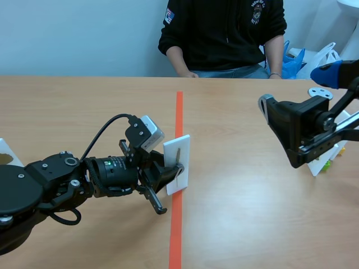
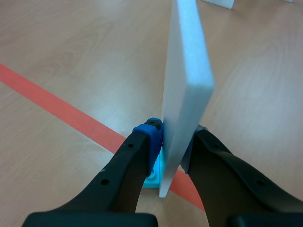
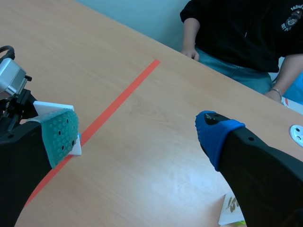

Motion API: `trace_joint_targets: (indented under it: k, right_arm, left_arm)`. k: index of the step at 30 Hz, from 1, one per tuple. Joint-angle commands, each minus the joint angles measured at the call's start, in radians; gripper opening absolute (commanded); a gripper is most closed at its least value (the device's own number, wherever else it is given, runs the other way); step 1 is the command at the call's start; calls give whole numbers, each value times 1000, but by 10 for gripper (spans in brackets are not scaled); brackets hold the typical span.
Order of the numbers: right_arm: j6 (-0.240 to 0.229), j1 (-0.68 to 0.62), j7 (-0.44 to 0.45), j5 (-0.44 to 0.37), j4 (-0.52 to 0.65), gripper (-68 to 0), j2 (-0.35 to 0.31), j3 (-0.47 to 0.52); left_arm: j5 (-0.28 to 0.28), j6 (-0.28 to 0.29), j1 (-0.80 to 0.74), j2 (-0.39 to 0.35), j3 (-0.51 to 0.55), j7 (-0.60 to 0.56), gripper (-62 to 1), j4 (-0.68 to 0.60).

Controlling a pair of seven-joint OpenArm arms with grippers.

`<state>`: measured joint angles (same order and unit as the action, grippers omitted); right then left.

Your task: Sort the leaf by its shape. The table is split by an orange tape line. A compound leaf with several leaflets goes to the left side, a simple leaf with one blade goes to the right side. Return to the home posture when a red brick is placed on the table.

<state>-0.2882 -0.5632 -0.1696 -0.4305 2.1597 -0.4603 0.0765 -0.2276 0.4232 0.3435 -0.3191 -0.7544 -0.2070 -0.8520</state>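
My left gripper [image 1: 168, 175] is shut on a white card [image 1: 177, 162], which stands on edge right over the orange tape line [image 1: 178, 112]. In the left wrist view the card [image 2: 187, 80] rises edge-on from between the fingers [image 2: 150, 135] of the left gripper [image 2: 173, 142], so no leaf picture shows on it. Whether its lower edge touches the table I cannot tell. Raised over the table's right side, my right gripper [image 1: 279, 134] is open with nothing between its fingers. Past the right gripper [image 3: 137, 135] the card [image 3: 53, 107] shows beside its green pad.
A person [image 1: 224, 33] sits across the table, with hands near the far edge. More white cards lie at the right edge [image 1: 326, 163] and the left edge [image 1: 7, 154]; one [image 3: 231, 208] shows a small green sprig. A white disc [image 1: 321, 92] lies at the far right.
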Motion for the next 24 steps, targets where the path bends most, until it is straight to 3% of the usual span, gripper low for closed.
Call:
trace_joint_targets:
  k: [1, 7, 10, 14, 24]
  right_arm:
    - [3, 10, 11, -7, 2, -169, -13, 3]
    - [3, 10, 11, -7, 2, -169, -13, 3]
    - [3, 10, 11, -7, 2, -169, -13, 3]
    - [3, 10, 11, -7, 2, -169, -13, 3]
    - [3, 10, 11, -7, 2, -169, -13, 3]
  left_arm:
    - [-6, 6, 11, 3, 1, -14, -524, -13]
    - [-13, 6, 11, 3, 1, -22, -524, -13]
    - [-74, 6, 10, 5, 23, -21, -524, -13]
    - [-109, 6, 3, 5, 108, -10, -524, -13]
    - [-121, -10, -31, -48, 334, 16, -524, -13]
